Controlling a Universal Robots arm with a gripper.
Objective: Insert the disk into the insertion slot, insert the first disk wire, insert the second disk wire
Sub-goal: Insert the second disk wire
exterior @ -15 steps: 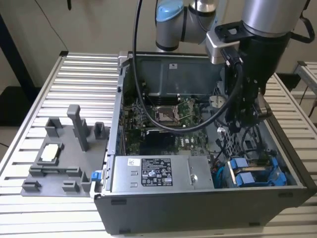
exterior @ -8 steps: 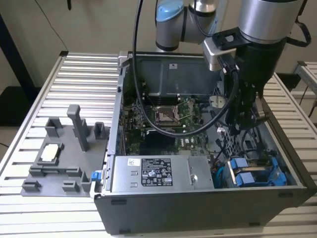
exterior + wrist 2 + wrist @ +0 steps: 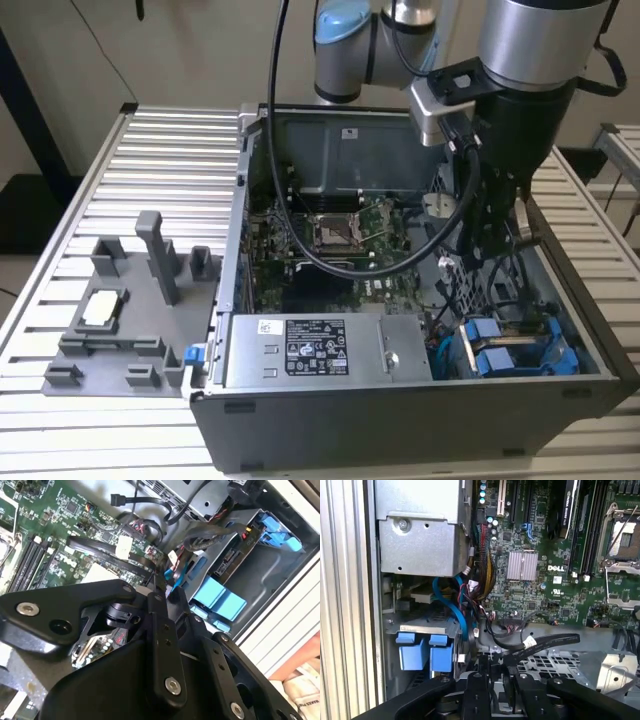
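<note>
in the exterior view the hand [image 3: 492, 240] hung inside the open case [image 3: 400, 420] toward the exterior view's right, and the disk [image 3: 497, 360] lay below it and nearer, in the near corner on that side, its long axis running across the view. in the second wrist view the disk [image 3: 217, 597] sat just beyond the hand [image 3: 161, 587]. in the first wrist view the disk [image 3: 425, 652] rested in the insertion slot [image 3: 420, 629], off to one side of the hand [image 3: 495, 680]; whether the hand was clenched or released could not be told.
</note>
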